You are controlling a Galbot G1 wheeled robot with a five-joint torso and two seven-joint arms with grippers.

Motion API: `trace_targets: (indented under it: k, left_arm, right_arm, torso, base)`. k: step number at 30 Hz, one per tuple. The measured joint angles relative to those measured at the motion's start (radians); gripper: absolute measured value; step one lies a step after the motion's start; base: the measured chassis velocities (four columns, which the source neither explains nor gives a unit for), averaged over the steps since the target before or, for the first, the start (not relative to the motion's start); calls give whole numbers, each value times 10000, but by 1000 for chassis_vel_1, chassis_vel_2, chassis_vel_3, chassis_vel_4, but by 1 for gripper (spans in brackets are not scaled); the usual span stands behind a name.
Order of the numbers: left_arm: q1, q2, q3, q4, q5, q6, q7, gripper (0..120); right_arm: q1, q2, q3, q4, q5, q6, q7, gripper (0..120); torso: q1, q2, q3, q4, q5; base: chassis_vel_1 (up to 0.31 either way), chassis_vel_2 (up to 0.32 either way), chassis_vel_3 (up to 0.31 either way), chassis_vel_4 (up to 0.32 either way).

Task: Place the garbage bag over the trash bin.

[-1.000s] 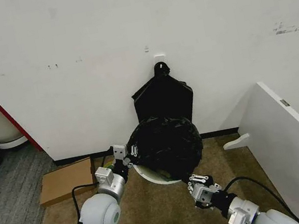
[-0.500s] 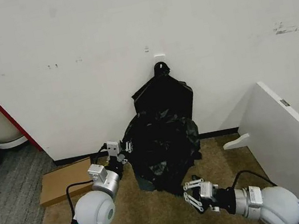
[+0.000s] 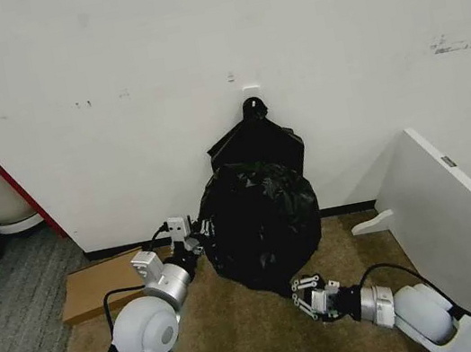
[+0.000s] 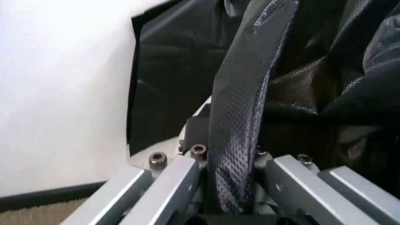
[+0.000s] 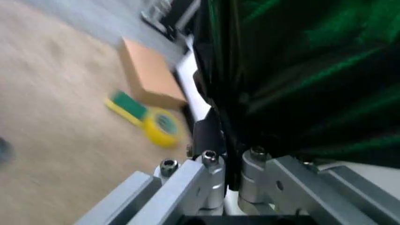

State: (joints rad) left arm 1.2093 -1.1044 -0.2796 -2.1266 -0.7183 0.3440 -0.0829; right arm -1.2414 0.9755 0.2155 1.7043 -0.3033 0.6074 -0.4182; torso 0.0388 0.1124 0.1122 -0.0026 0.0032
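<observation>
Against wall | garbage bag (image 3: 261, 224) | left claw (image 3: 193, 236), right claw (image 3: 313, 297) apparently pinching its film

The thin black plastic garbage bag (image 3: 263, 226) is glossy and crinkled, with pale highlights along its folds; up close in the left wrist view its film (image 4: 240, 117) carries a fine embossed dimple pattern. The left hand (image 3: 193, 235) and the right hand (image 3: 310, 298) are smooth brushed grey metal with small shiny screw heads, on arms cased in smooth white plastic. The brown cardboard box (image 3: 101, 284) looks matt. The floor (image 3: 246, 338) is short-pile tan carpet, rough and dull. The wall (image 3: 194, 46) is matt white, lightly scuffed. The white panel (image 3: 462, 218) is smooth.
</observation>
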Motion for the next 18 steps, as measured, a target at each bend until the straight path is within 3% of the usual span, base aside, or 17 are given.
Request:
trace_targets:
  k: [4, 9, 11, 14, 15, 17, 18]
  left_arm:
    - [78, 157, -27, -106, 50, 406, 5, 1]
    - [175, 357, -30, -65, 388, 478, 102, 1]
    - [210, 426, -29, 32, 480, 369, 150, 1]
    - [235, 480, 7, 325, 867, -32, 189, 0]
    - [235, 480, 7, 325, 867, -32, 189, 0]
    - [257, 470, 88, 602, 1231, -459, 202, 0]
    - [263, 459, 110, 664, 1317, -548, 214, 0]
  right_arm:
    - [238, 215, 213, -632, -1005, 388, 760, 0]
    - [352, 238, 262, -1067, -659, 422, 1428, 0]
    - [306, 188, 204, -1196, 161, 405, 1472, 0]
    - [90, 3, 30, -1333, 2905, 296, 282, 4]
    - [90, 3, 30, -1333, 2905, 296, 282, 4]
    - [-56, -149, -10, -1449, 5418, 192, -1585, 14]
    - [-67, -169, 2, -1499, 5819, 176, -1950, 16]
  torso:
    - [0, 0, 0, 0, 1]
    - [0, 0, 0, 0, 1]
    - [0, 0, 0, 1, -1]
    - [0, 0, -1, -2, 2]
    - [0, 0, -1, -2, 2]
    - [0, 0, -1, -3, -1]
    - [-1, 0, -1, -2, 2]
  base:
    - [0, 0, 0, 0]
    - [0, 0, 0, 0]
    - [0, 0, 0, 0]
    - [0, 0, 0, 0]
    - [0, 0, 0, 0]
    - [0, 0, 0, 0]
    - [0, 0, 0, 0]
